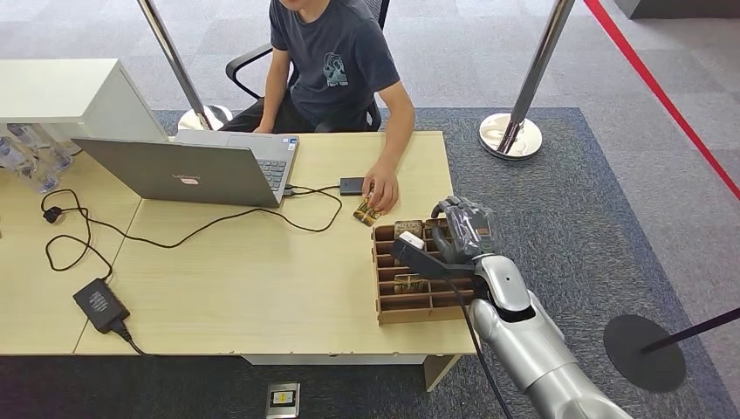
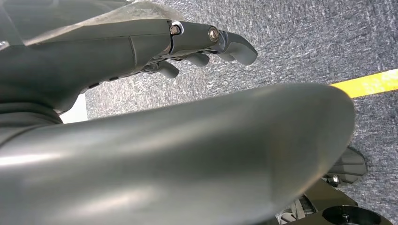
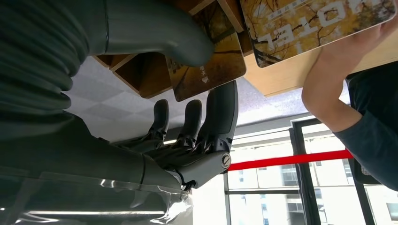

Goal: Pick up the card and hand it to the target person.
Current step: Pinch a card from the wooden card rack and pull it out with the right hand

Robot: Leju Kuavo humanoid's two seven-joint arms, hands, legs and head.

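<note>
Right hand (image 1: 465, 229) over the wooden rack (image 1: 419, 301), thumb and finger pinching a card (image 3: 206, 65), person's hand (image 1: 382, 188) resting on another card (image 1: 366, 212) on the desk (image 1: 262, 279), left hand (image 2: 206, 44) hanging by the carpet, fingers loosely apart, holding nothing.

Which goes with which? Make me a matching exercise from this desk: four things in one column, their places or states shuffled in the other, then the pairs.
Things
1. laptop
2. black power adapter
3. wooden card holder
4. person's hand

Places or states
A. near the desk's left front edge, cable attached
B. resting on a patterned card just beyond the holder
C. open, in front of the seated person
D. at the desk's right front corner, beneath the robot's right hand

Pairs: 1-C, 2-A, 3-D, 4-B
</note>
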